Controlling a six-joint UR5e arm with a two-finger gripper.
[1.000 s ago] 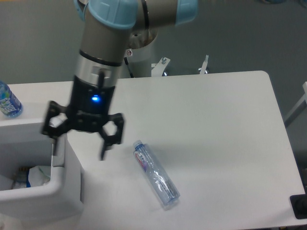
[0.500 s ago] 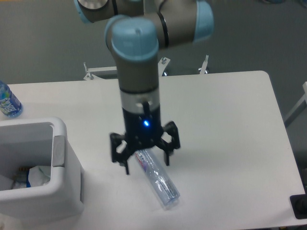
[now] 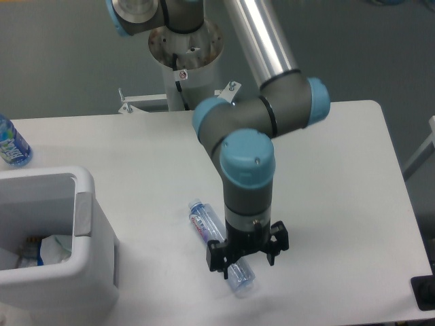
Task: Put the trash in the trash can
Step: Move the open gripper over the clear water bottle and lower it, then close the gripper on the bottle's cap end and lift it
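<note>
The trash still on the table is a clear plastic bottle with a white, red and blue label. It lies at the front middle, cap pointing to the back left. My gripper hangs straight down over the bottle's lower half and hides that part. It is open, with a finger on each side of the bottle. The trash can is a big white bin at the front left. Inside it lies a wrinkly white plastic piece.
A blue-labelled bottle stands at the table's left edge behind the bin. The arm's base column and some metal brackets sit along the back edge. A dark object pokes in at the lower right corner.
My gripper has swung from beside the bin's right wall, across the table to the right, and come down over the bottle's lower half. It has stayed open. The bottle has not moved.
</note>
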